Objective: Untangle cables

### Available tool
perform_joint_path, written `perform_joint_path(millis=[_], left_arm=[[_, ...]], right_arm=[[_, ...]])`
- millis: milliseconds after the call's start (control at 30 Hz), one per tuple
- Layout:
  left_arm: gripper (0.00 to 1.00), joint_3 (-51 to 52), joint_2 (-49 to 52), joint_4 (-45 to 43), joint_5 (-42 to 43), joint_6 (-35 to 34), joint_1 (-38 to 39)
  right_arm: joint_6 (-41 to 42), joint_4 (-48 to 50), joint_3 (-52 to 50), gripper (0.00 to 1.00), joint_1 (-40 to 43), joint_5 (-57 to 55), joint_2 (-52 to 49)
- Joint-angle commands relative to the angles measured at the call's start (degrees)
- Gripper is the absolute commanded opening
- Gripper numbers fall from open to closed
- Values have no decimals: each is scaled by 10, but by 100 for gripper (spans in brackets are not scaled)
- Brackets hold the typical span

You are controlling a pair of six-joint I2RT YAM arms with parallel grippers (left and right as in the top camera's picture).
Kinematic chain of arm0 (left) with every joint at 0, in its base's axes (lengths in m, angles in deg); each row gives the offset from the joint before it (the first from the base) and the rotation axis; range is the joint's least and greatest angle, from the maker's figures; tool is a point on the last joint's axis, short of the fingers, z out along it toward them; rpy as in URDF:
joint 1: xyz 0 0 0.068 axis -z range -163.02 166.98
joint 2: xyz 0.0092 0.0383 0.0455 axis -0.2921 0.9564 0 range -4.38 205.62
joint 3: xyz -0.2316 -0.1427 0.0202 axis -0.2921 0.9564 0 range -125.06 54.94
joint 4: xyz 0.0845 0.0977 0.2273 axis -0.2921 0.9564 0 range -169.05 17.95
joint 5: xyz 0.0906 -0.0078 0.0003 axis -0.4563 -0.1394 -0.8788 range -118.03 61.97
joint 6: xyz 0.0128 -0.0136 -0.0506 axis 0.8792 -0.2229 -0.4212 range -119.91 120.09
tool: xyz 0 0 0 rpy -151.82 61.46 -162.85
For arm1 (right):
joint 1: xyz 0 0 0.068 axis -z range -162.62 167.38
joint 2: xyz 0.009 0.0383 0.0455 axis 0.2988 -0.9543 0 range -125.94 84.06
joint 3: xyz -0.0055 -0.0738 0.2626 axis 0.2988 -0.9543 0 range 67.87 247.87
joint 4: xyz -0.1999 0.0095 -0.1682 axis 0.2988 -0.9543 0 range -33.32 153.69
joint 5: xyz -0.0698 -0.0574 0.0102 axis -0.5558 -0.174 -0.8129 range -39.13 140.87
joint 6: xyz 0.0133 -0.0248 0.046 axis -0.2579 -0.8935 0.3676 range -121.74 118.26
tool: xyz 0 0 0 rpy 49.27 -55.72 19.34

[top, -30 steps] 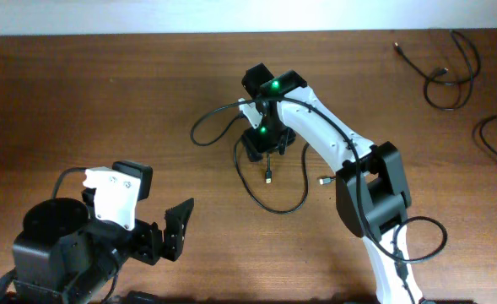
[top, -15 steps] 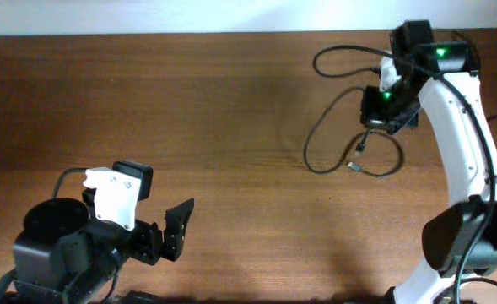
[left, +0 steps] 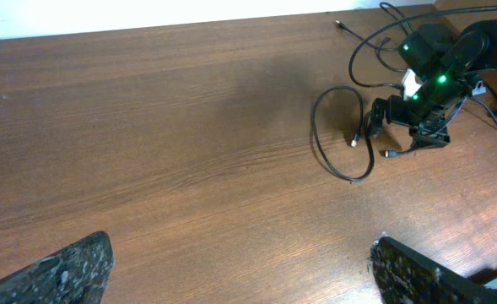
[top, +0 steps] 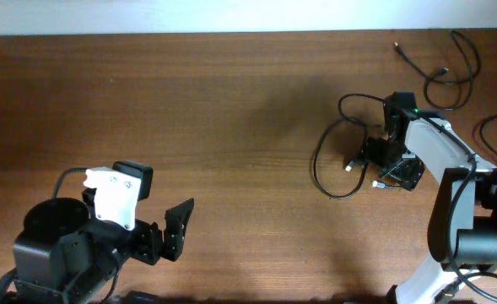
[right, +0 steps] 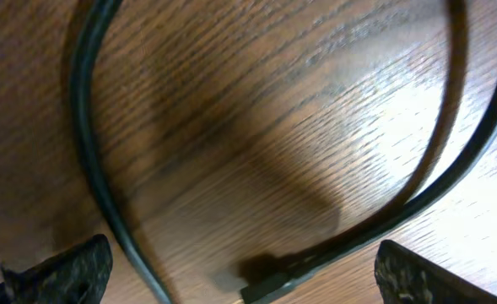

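A thin black cable (top: 316, 165) lies in a loose loop on the wooden table at the right. It also shows in the left wrist view (left: 350, 178). My right gripper (top: 389, 165) is low over the loop's right side, open, with nothing held. In the right wrist view the right gripper (right: 244, 272) has its fingers wide apart. Two cable strands (right: 88, 143) and a small plug (right: 273, 285) lie on the wood between them. My left gripper (top: 176, 230) is open and empty at the lower left, far from the cable, and its fingertips (left: 72, 268) frame bare wood.
More thin black cables lie at the far right corner (top: 442, 74) and along the right edge (top: 478, 131). The right arm (left: 434, 72) bends over that side. A thick wire (top: 62, 179) curls from the left gripper's camera mount.
The right arm carried the cable from the table's middle to the right, lowered it onto the wood and let go. The left arm has not moved.
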Motion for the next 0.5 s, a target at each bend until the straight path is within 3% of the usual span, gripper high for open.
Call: perform_joint_path(millis=[0,133,267,367,400,467], left_arm=[[99,1,0,-1,-4,-3,-1],[99,0,0,-1,-4,-3,-1],[99,1,0,-1,-4,-3,-1],[99,0,0,-1,-4,-3,-1],[99,1,0,-1,-4,-3,-1],[99,1,0,-1,-4,-3,-1]], right_arm=[[55,47,-3,98,0,98,4],[-47,92,-3,99,0,129,4],[-47,78,7,98,0,135,11],[-46,13,58,99,0,128,87],[-46,21,60,98,-14,106,131],[-46,22,59,99,-56,5,106]])
